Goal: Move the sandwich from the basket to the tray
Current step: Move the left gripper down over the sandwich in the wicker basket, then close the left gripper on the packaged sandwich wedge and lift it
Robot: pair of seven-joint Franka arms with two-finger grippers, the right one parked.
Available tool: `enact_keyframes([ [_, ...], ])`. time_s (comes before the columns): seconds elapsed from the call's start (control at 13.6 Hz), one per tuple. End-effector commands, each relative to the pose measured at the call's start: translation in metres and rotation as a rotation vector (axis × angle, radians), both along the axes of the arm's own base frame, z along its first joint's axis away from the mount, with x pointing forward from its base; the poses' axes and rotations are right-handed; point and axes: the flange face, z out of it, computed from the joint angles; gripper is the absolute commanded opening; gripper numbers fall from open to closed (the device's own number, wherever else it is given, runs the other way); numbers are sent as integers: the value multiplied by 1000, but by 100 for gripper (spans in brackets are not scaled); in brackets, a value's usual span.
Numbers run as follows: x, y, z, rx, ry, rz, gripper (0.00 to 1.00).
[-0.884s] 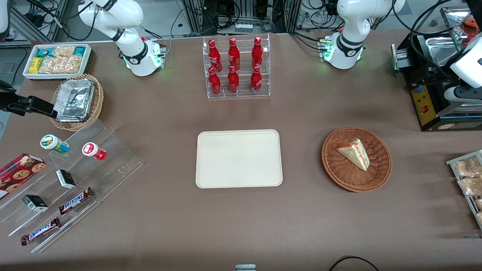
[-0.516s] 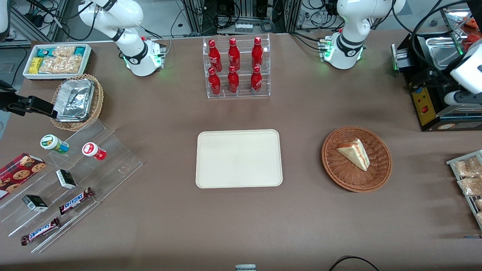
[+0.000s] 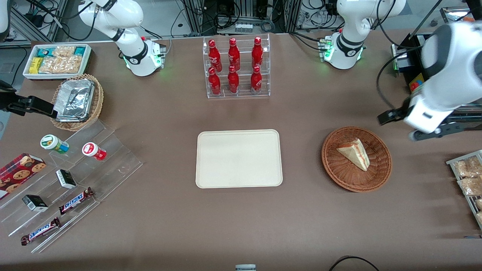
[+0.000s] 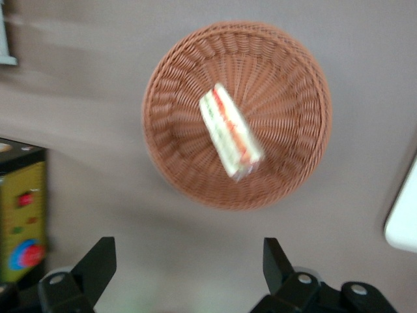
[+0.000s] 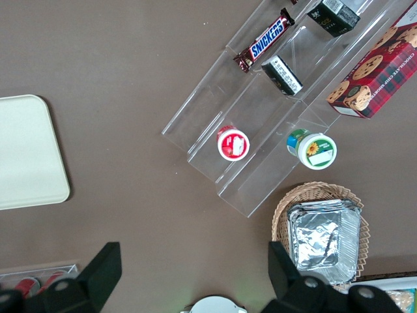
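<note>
The sandwich [image 3: 354,153] [image 4: 229,134], a pale wedge with red and green filling along its cut edge, lies in the round reddish-brown wicker basket [image 3: 380,171] [image 4: 287,85]. The cream tray [image 3: 238,158] [image 4: 401,222] lies flat beside the basket, toward the parked arm's end, with nothing on it. My gripper [image 3: 416,130] [image 4: 186,261] hovers high above the table next to the basket, toward the working arm's end and slightly farther from the front camera. Its black fingers [image 4: 98,261] stand wide open with only bare table between them.
A clear rack of red bottles [image 3: 235,67] stands farther from the camera than the tray. A yellow-and-black device [image 4: 19,222] sits close to my gripper. Bagged snacks on a rack [image 3: 467,177] lie at the working arm's end. A stepped acrylic display [image 3: 75,177] and a foil-filled basket [image 3: 77,101] stand toward the parked arm's end.
The left arm has swung in from the working arm's end of the table and now hangs beside the basket. Sandwich, basket and tray have not moved.
</note>
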Motion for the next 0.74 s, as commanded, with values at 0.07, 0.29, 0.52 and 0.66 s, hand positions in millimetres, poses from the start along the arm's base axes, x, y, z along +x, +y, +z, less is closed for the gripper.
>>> enact_keyframes([
  [0.07,-26,-11,-66,1,-123,215,99],
  [0.29,-14,-16,-113,-9,-161,319,99],
  [0.52,-19,-14,-141,-29,-196,337,99],
  [0.66,-19,-15,-162,-34,-201,350,99],
])
